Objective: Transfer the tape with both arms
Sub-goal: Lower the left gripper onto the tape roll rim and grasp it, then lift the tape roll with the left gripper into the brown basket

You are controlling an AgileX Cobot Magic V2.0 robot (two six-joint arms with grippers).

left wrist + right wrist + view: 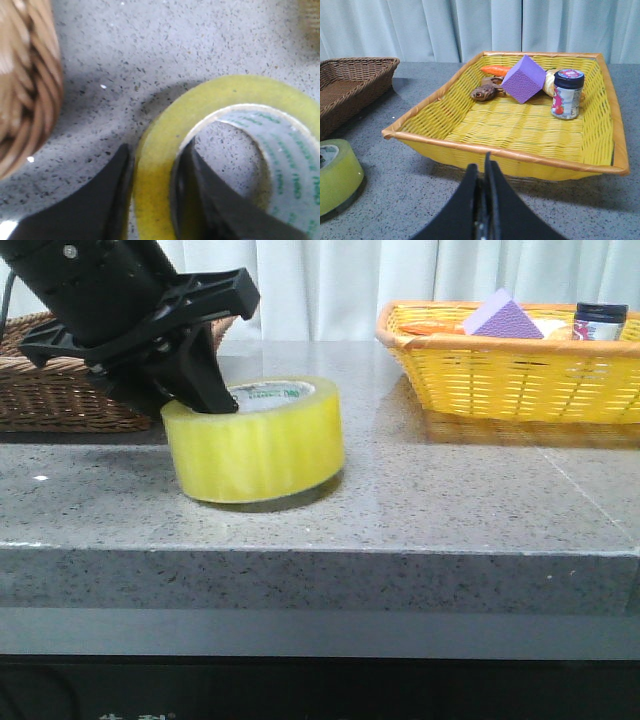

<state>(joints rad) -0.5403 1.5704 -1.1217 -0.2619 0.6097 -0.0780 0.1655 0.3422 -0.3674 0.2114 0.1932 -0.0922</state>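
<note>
Your left tool [152, 200] straddles the wall of the tape [254, 440], which lies tilted on the table [450, 500] beside the brown basket [60, 380]; whether it grips yet, you cannot tell. Right tool [484, 200] is pressed together. Next: clamp, lift, hand over.

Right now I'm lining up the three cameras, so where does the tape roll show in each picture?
Front view: tape roll left of centre on the table, left hand gripping its wall.
Left wrist view: lower right, filling the corner.
Right wrist view: lower left edge.
Shared landmark: the brown basket beside it.
</note>
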